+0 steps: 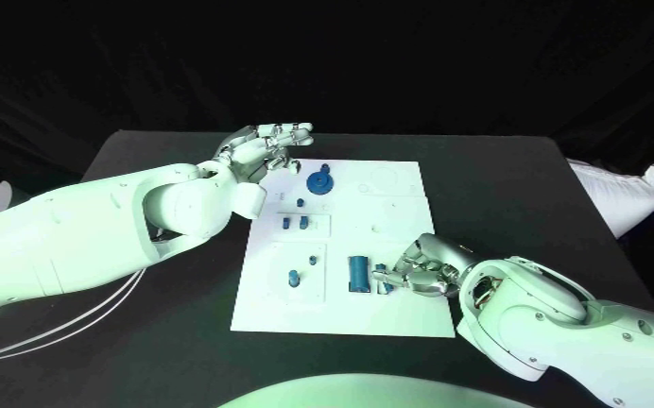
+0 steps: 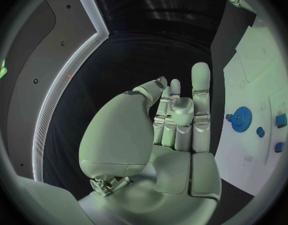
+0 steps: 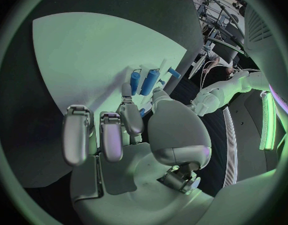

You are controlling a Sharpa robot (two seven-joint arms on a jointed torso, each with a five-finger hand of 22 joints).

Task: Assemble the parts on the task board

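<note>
Partly hidden: part (image 1: 385, 285) under right hand (image 1: 425, 270).

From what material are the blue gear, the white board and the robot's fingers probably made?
Blue gear: probably moulded or printed plastic; flat, even, matte blue with no metallic glint.
Task board: looks like a rigid white plastic or coated sheet, smooth, with shallow recesses; hard to tell which.
Right hand fingers: likely metal or metallised shells, silver with a satin sheen.
</note>
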